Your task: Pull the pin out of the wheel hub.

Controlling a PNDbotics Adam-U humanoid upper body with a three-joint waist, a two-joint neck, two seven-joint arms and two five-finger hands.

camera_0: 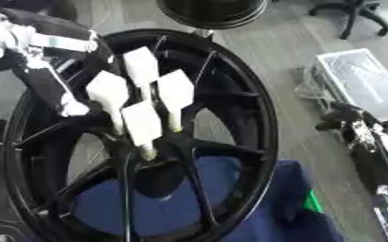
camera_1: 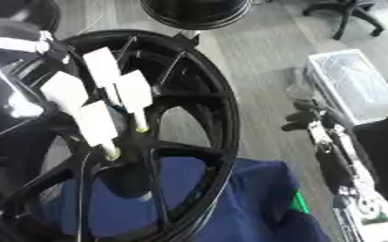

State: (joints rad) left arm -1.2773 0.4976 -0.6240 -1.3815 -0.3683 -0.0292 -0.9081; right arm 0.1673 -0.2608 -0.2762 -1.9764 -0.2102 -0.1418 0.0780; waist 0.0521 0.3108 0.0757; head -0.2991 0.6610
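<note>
We see four white-tagged pins (camera_0: 144,125) seated in the wheel hub (camera_0: 152,153), centre; none out yet. Left hand (camera_0: 65,101) beside them, fingers unclear; right hand (camera_0: 342,118) idle far right, can't tell grip.

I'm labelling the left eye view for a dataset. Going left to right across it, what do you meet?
Left hand → white pins at the hub → right rim of the black wheel → right hand below the clear plastic bin.
</note>
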